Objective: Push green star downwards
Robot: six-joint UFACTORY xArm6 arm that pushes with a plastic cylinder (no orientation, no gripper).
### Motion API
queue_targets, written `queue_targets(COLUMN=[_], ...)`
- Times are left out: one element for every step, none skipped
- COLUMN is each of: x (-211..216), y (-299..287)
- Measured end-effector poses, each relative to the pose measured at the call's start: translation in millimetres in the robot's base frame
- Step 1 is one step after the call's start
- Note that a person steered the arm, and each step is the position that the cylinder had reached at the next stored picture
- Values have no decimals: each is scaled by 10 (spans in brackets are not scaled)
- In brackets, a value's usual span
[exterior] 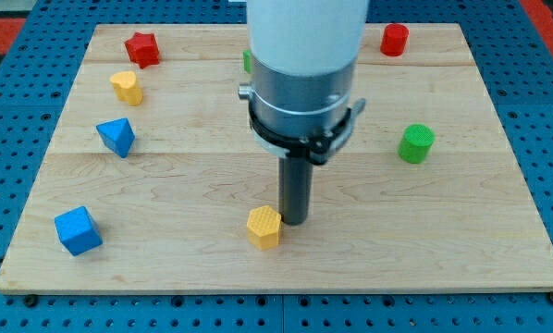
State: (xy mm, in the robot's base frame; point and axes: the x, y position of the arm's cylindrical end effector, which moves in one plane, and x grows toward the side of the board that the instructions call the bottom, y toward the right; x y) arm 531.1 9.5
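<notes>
Here my tip (293, 221) rests on the wooden board (498, 250), just to the view's right of the yellow hexagonal block (264, 227) and so close that the two look to be touching. There is no pincer on this arm, only the dark rod, so nothing can be told of spreading or pinching. The green star (247, 61) lies well up from the yellow hexagonal block, toward the view's top, mostly hidden behind the arm's white body, with only a green sliver showing at its left side; its shape cannot be made out. Far to the left of the hexagonal block sit the blue cube (78, 230), the blue triangular block (117, 137), the yellow block (127, 87) and the red star (142, 49). To its upper right stand the green cylinder (415, 143) and, farther up, the red cylinder (394, 40).
</notes>
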Motion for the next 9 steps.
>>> queue_targets(x=[-280, -1078, -1775, -2266, -2552, -2733, -2749, -2602, -2598], y=[44, -1, -268, -657, -1012, -748, -321, -101, -78])
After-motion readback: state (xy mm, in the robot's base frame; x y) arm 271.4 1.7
